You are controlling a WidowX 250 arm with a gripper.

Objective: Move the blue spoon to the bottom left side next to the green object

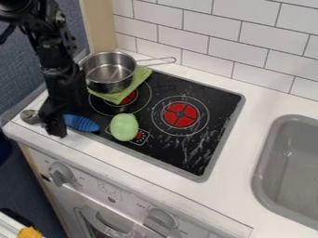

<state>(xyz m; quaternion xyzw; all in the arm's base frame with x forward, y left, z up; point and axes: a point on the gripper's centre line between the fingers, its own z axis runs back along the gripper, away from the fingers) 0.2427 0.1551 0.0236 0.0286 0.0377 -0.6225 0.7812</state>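
Step in hand: looks like the placing end of the task, or a grasp at nearly the same spot — one frame doesn't settle which. Gripper [56, 129] is down low at the front left of the counter [99, 148], right over the middle of the spoon [82, 123]. Blue part sticks out on the stove [205, 160] side, its end at the stove's front left corner; a metal end [29, 116], most likely the spoon's bowl, shows on the other side of the gripper, by the counter's left edge. Can't tell if the pincer is apart or clamped on the spoon, the contact is hidden. Green object [124, 127] sits on the stove's front left part, near the blue end, small gap between, not touching. So the spoon is already bottom left and next to it, goal looks about met. Next move: make sure the pincer is apart, lift straight up and clear. If the spot needs fixing: make sure of the grip, then a small nudge only. Risk — spoon snags on the way up, or gets knocked over the counter's front edge, or the blue end bumps the green object, which is rounded and could roll. Pot [109, 74] and cloth [130, 88] sit behind, no need to touch.
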